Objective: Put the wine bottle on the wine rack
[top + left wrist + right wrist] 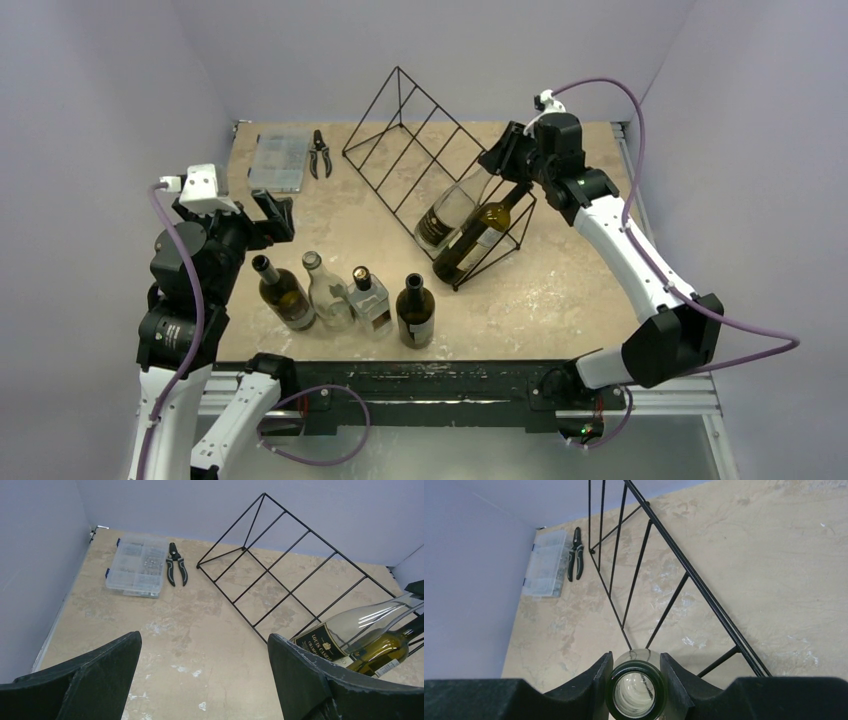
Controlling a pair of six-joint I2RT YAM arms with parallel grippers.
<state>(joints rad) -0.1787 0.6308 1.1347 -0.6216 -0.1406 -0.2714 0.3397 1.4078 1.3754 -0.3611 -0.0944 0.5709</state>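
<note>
right tool (635, 680) clamped on neck of wine bottle (455, 205) in wine rack (430, 150), left tool (204, 637) wide apart

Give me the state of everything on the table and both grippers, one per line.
left gripper: open, empty.
right gripper: shut on clear bottle neck.
clear bottle: uncapped, leaning in wine rack.
amber bottle: resting in wine rack.
four other bottles: upright on table.
parts box: closed.
pliers: closed.
</note>
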